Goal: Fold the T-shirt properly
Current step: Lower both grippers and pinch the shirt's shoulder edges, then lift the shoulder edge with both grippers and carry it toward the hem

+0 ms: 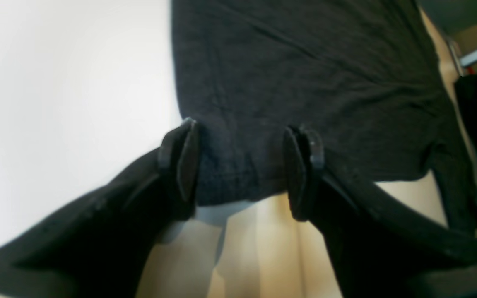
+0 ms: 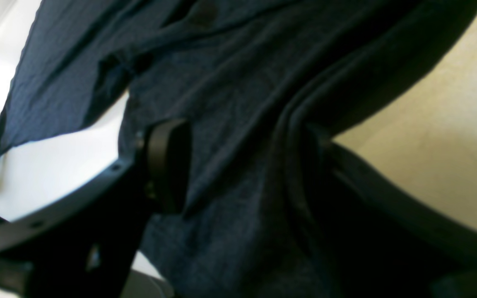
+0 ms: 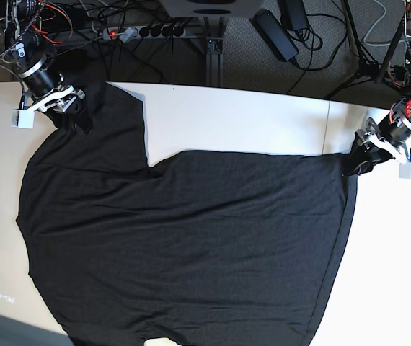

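Hardly begun: the T-shirt (image 3: 191, 238) lies spread, unfolded, plain side up, across the surface (image 3: 249, 119), with the left hand (image 3: 360, 160) part open around its hem corner and the right hand (image 3: 68, 108) somewhat wider over a sleeve.

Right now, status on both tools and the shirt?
Left tool open, astride hem. Right tool open over sleeve. Large black soft-fabric T-shirt flat, unfolded. Nothing blocking.

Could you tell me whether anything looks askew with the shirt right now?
Yes. The shirt lies mostly flat, but its sleeve by the right gripper juts toward the table's far edge, and the fabric there is bunched and creased. Its near side runs out of the base view.
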Controlling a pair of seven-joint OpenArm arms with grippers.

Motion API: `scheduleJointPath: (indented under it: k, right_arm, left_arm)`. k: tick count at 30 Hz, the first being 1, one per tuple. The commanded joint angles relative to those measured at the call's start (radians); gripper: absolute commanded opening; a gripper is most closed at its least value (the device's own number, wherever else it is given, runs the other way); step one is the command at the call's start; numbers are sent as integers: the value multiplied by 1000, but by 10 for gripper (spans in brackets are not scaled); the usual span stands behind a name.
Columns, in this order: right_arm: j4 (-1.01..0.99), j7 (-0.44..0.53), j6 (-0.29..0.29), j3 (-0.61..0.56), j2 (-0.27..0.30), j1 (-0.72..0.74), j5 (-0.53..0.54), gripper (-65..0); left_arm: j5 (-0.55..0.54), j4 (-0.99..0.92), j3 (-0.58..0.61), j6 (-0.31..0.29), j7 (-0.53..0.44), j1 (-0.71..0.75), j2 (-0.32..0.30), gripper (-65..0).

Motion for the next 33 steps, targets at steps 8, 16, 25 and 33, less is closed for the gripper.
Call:
scheduleJointPath:
  k: [8, 16, 25, 33]
  right_arm:
    - [-18, -124, 12, -19, -6, -22, 36, -285]
    - [-18, -120, 12, -19, -6, -21, -11, -650]
    - [35, -134, 12, -10, -5, -21, -54, -650]
    - [185, -285, 13, 132, 31, -27, 13, -650]
  left_arm:
    - [171, -10, 33, 31, -24, 16, 5, -421]
    - [239, -9, 33, 29, -119, 6, 5, -650]
    - [282, -9, 27, -73, -132, -33, 2, -650]
    - [132, 6, -41, -73, -4, -35, -10, -650]
